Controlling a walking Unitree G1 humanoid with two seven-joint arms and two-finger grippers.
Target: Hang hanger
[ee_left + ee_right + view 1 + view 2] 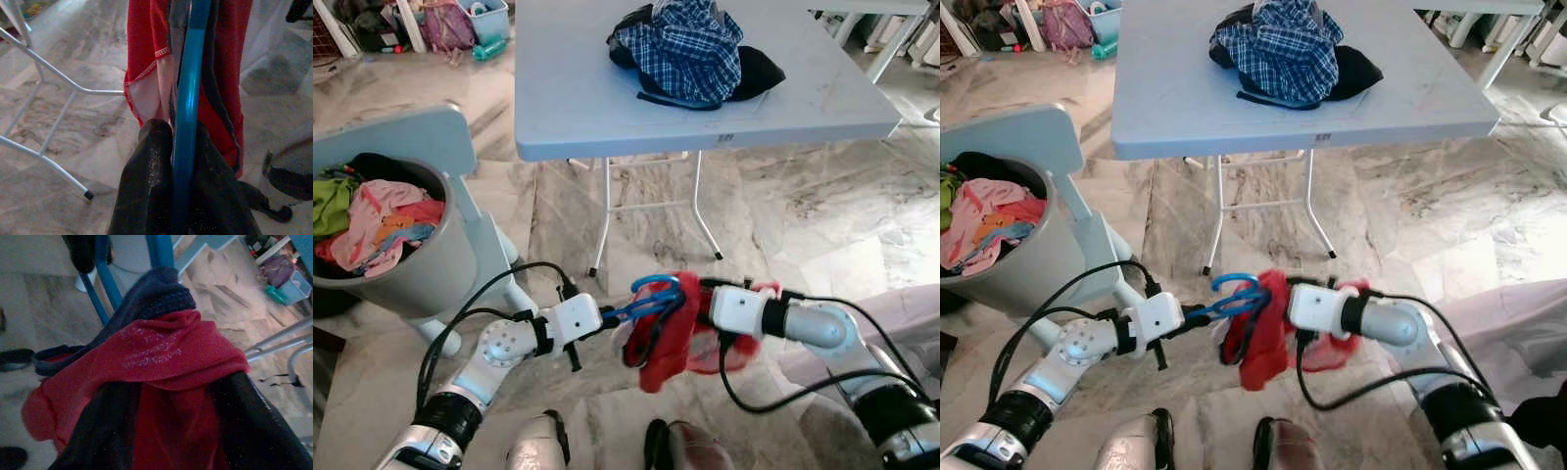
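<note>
One table [578,108] stands ahead on the marble floor [803,225], carrying one heap of clothes topped by a checked shirt [683,49]; one grey laundry basket [411,264] full of mixed garments sits to the robot's left. In front of the robot, low over the floor, one red garment [666,343] with dark trim hangs bunched on one blue hanger [651,294], held between the two arms. The left hand [182,161] is clamped on the hanger's blue bar, a finger on each side. The right hand [181,401] is buried in the red cloth, its fingers spread wide apart in the fabric near the hanger. To do this step well, I judge the left grip should stay firm and level while the right spreads the cloth evenly, so nothing slips off before the hanger reaches a rail.
</note>
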